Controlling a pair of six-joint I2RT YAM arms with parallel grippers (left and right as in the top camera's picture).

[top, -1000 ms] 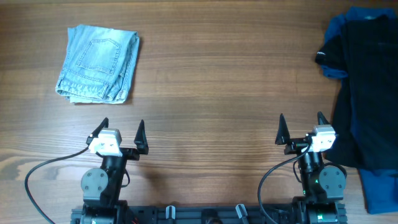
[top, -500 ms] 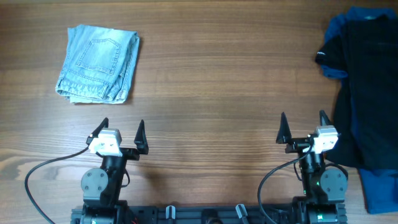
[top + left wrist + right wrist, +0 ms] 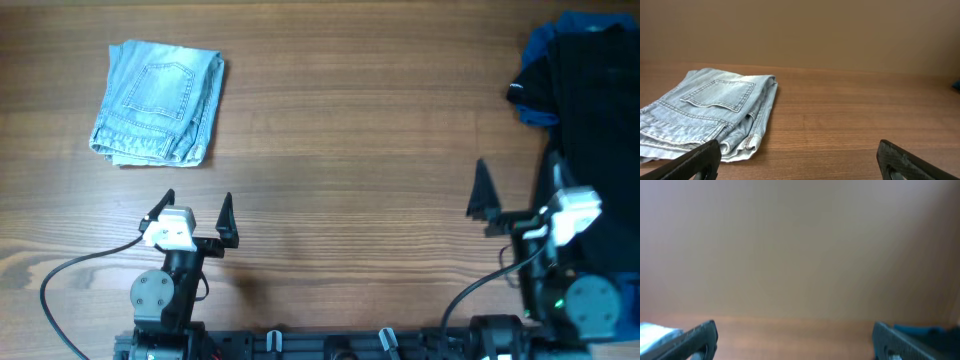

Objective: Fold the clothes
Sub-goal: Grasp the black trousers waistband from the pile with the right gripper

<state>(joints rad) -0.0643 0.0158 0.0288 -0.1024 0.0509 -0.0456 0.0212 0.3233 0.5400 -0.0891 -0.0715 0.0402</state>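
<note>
A pile of black clothes lies at the table's right edge, with royal-blue fabric under it at the top and more blue at the bottom right. A folded light-blue denim piece lies at the far left and also shows in the left wrist view. My left gripper is open and empty near the front edge, with the denim beyond it. My right gripper is open and empty, raised beside the black pile's left edge. The right wrist view is blurred.
The wooden table spans the view. Cables run from the arm bases along the front edge.
My right arm has lifted and swung to the right toward the black pile. The left arm and the clothes have not moved.
</note>
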